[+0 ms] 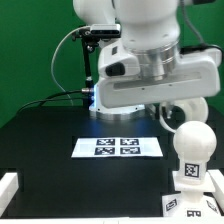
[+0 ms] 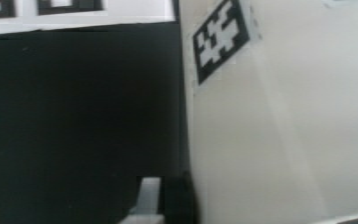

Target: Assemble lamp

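Note:
The white bulb stands upright with its round head up on the square base at the exterior view's right front. The lamp shade hangs under the arm just behind the bulb, above the table. In the wrist view the shade is a big white wall with a black-and-white tag. My gripper is closed narrowly on that wall. One finger shows beside it and the other is hidden behind the shade. In the exterior view the fingers show below the arm's body.
The marker board lies flat mid-table on the black surface; its edge shows in the wrist view. A white block sits at the front of the exterior view's left. Cables and a green backdrop stand behind the arm.

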Motion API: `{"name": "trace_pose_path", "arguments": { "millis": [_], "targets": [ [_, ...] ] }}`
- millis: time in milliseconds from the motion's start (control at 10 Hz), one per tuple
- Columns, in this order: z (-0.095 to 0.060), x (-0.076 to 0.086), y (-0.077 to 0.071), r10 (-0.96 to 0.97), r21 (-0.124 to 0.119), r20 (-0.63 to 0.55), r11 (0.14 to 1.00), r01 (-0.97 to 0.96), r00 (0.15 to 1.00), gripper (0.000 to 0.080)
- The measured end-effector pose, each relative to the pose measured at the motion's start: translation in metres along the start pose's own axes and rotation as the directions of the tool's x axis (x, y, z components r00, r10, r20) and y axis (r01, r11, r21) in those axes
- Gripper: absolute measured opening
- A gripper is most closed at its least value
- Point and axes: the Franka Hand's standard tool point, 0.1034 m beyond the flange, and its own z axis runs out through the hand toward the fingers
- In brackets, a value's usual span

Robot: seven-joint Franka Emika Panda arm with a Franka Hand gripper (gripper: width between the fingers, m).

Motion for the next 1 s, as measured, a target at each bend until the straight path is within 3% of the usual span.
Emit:
{"name": "trace_pose_path", "arguments": {
  "millis": [100,200,600,700,800,1000],
  "targets": [
    [-0.002,-0.001,0.006,-0.073,-0.016,-0.001,0.997,0.073,0.997,0.0041],
    [-0.006,0.001,-0.002,-0.067,-0.033,-0.018,0.997,0.066,0.998,0.0041],
    [-0.006,0.0,-0.001,-0.013,-0.034,-0.028,0.999,0.012,1.0,0.0041],
    [-0.006,0.0,0.003,-0.066,-0.05,-0.03,0.997,0.065,0.997,0.0041],
    [-0.004,-0.001,0.012,-0.192,-0.098,-0.033,0.977,0.188,0.981,0.0041],
    [-0.012,-0.001,0.036,-0.388,-0.131,-0.035,0.916,0.38,0.921,0.0041]
  ]
}}
